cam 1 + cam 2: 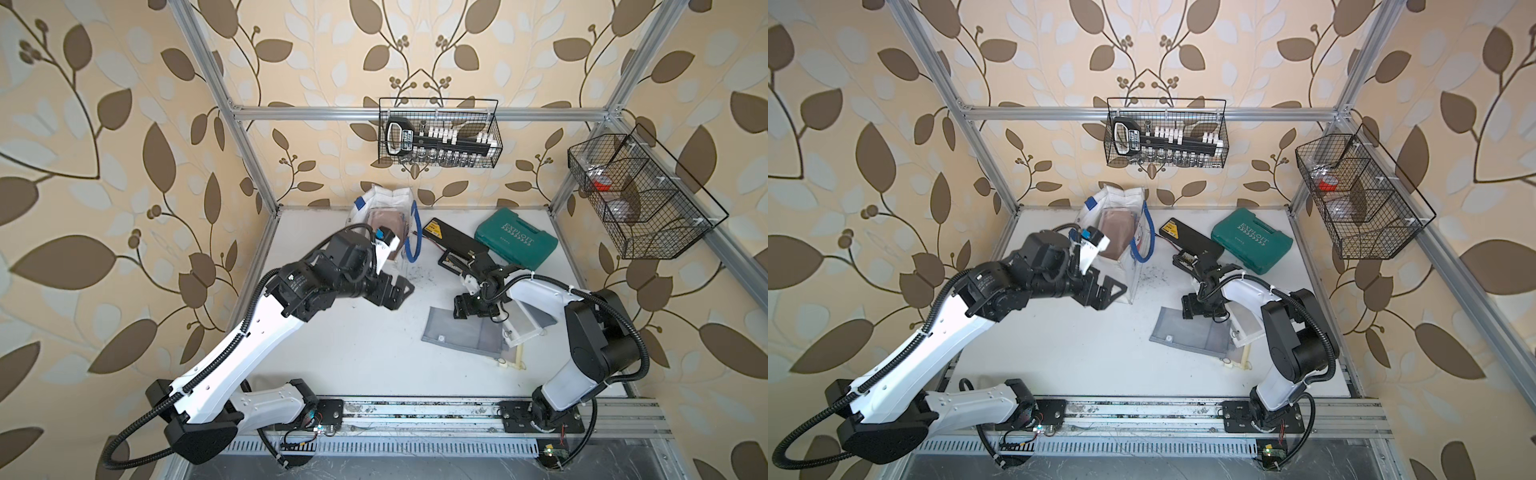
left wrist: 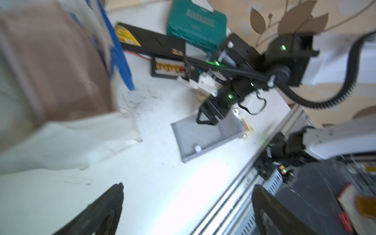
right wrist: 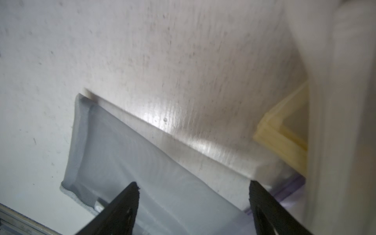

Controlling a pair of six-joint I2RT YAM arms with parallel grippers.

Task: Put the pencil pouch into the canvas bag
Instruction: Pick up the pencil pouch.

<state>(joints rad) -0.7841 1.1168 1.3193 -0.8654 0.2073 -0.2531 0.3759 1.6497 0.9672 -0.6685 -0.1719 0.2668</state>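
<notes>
The green plastic tool case (image 1: 516, 239) bears the white word "EXPLOIT" on its lid, legible in both top views, with a row of small white chevrons beneath. Just beside that case, the flat black box (image 1: 455, 240) carries a yellow label (image 1: 431, 227), its print too small to read.

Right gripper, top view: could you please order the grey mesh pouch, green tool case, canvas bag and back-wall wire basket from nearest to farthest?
From the right gripper, in a top view:
1. grey mesh pouch, under the jaws.
2. green tool case, just behind.
3. canvas bag, back, on the left arm's side.
4. wire basket, up on the back wall.
</notes>
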